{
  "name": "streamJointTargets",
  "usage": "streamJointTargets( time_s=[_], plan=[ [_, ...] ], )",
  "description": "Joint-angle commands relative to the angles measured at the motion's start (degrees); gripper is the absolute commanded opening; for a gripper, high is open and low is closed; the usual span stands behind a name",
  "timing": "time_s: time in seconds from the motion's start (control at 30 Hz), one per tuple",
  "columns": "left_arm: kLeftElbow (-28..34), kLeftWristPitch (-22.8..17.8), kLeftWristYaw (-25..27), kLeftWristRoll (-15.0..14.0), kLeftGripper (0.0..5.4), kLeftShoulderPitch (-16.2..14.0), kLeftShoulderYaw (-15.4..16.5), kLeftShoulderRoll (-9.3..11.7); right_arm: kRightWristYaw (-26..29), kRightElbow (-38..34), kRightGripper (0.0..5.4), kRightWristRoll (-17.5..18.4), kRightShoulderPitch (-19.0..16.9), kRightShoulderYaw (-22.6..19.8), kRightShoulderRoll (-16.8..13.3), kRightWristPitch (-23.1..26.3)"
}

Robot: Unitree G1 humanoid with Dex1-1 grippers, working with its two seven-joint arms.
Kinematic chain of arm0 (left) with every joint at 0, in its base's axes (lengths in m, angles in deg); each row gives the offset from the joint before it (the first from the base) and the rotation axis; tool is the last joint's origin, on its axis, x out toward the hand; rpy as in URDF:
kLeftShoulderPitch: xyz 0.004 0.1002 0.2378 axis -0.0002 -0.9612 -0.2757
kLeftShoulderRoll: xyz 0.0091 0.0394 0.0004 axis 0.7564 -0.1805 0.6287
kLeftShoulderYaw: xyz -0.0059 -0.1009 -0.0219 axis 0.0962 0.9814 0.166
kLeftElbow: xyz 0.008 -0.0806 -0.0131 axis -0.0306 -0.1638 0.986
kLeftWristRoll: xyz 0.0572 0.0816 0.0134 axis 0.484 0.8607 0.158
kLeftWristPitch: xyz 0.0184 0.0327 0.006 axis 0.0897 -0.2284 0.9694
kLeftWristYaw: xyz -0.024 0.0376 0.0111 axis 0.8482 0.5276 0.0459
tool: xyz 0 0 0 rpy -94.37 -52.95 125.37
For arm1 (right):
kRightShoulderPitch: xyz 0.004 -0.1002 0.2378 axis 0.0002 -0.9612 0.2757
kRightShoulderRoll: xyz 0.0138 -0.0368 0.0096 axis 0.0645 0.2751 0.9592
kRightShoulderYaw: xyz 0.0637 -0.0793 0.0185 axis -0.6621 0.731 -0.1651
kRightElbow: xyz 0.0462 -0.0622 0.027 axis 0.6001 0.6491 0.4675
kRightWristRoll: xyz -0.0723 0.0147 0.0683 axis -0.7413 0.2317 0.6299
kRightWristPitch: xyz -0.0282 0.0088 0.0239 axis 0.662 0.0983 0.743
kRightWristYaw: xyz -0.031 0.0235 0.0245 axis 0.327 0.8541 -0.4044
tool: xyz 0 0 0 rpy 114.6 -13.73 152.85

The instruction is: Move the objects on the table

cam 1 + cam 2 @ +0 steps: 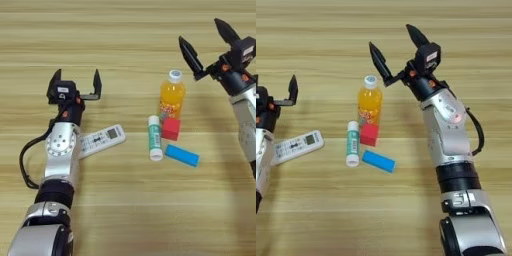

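An orange-juice bottle with a white cap stands upright near the table's middle. A red cube sits right in front of it. To the cube's left lies a white-and-green glue stick, and a flat blue block lies just in front of the cube. A white remote control rests further left, partly under my left arm. My left gripper is open above the bare table, beyond the remote. My right gripper is open, raised up and to the right of the bottle's cap, with nothing between its fingers.
The light wooden table fills both views. My left forearm runs up the left side, with a black cable looping beside it. My right forearm stands to the right of the objects.
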Motion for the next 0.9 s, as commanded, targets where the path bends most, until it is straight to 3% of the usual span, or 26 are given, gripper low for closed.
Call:
streamJointTargets(
  time_s=[0.03, 0.17, 0.6, 0.9],
  plan=[
    [-0.6, 0.8, -0.5, 0.6, 5.4, 0.5, -0.5, -0.4, -0.4, -1.3, 5.4, -3.2, -0.6, 3.2, -0.8, 9.3],
    [0.1, 0.9, -0.6, 0.8, 5.4, 0.1, -0.9, -0.5, 0.1, -1.4, 5.4, -6.2, -1.3, 5.4, -1.7, 14.1],
    [1.7, 0.6, -1.9, 1.8, 5.4, -0.7, -2.3, -1.2, 2.4, -2.0, 5.4, -8.0, -3.2, 5.5, -4.1, 22.4],
    [2.9, 0.3, -2.3, 2.1, 5.4, -1.2, -2.8, -1.6, 3.4, 1.3, 4.45, -9.0, -3.0, 5.5, -3.9, 22.6]
  ],
)
